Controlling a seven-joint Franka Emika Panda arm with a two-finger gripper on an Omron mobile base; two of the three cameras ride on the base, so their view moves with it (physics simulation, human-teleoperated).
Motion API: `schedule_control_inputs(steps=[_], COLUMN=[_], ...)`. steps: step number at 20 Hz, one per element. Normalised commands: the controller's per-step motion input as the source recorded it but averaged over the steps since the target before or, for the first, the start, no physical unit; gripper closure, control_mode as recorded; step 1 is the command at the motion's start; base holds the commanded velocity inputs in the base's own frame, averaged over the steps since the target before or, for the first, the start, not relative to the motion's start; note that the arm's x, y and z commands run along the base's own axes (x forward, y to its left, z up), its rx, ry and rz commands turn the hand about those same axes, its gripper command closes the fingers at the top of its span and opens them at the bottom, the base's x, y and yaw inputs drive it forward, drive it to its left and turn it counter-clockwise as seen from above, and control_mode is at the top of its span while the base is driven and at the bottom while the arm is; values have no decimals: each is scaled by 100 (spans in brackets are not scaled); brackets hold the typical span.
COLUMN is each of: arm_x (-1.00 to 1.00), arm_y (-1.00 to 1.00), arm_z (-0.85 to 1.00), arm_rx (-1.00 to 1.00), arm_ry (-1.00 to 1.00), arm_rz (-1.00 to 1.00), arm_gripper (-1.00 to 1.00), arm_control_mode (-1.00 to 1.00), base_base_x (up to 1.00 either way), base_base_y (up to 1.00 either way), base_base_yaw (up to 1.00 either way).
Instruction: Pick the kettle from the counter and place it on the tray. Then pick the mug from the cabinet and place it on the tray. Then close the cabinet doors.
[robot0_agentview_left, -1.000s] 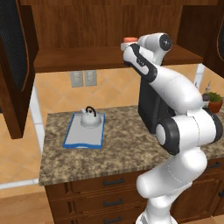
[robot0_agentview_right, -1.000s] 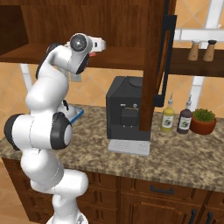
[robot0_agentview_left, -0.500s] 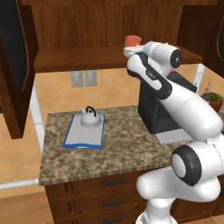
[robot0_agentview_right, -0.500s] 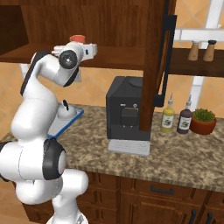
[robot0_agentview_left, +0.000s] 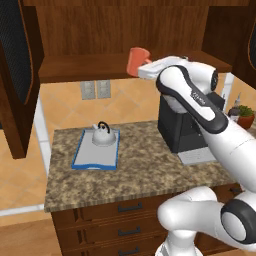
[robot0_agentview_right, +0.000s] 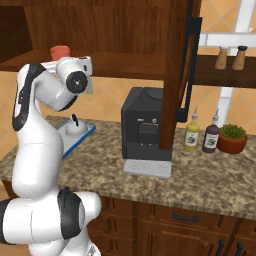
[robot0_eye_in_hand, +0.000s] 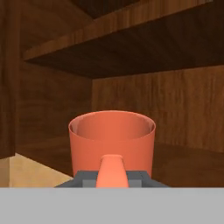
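Note:
My gripper (robot0_agentview_left: 146, 66) is shut on the handle of the orange-red mug (robot0_agentview_left: 135, 60), which hangs just in front of the cabinet shelf (robot0_agentview_left: 80, 68), a little above it. In the hand view the mug (robot0_eye_in_hand: 112, 139) stands upright right before the fingers, its handle pinched at the gripper (robot0_eye_in_hand: 111, 178). From the right the mug (robot0_agentview_right: 60, 51) peeks above the hand. The silver kettle (robot0_agentview_left: 103, 134) sits on the far end of the blue-rimmed tray (robot0_agentview_left: 94, 156) on the granite counter (robot0_agentview_left: 135, 172). Both cabinet doors stand open: the left door (robot0_agentview_left: 17, 75) and the right door (robot0_agentview_right: 179, 75).
A black coffee machine (robot0_agentview_left: 181, 125) stands on the counter right of the tray, under my arm. Two bottles (robot0_agentview_right: 192, 136) and a potted plant (robot0_agentview_right: 232, 138) line the back right. Shakers (robot0_agentview_right: 230, 57) sit on a side shelf. Wall outlets (robot0_agentview_left: 95, 89) are behind the tray.
The hand has drawn the mug out of the cabinet, leftward and a little lower in the left base view. The elbow has swung out to the right. Kettle and tray are unmoved.

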Motion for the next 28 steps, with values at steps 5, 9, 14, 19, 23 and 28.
schedule_control_inputs(steps=[5,9,14,19,23,28], arm_x=[-67,-62,-47,-16,0,9], arm_y=[41,42,35,6,5,11], arm_z=[-23,-35,-51,-77,-83,-76], arm_rx=[0,0,-1,-8,-20,-21], arm_ry=[0,0,0,1,2,4], arm_rz=[32,30,26,14,4,5], arm_gripper=[100,100,100,100,100,100], arm_control_mode=[-100,-100,-100,-100,-100,-100], base_base_x=[0,0,0,0,0,0], base_base_y=[0,0,0,0,0,0], base_base_yaw=[0,0,0,0,0,0])
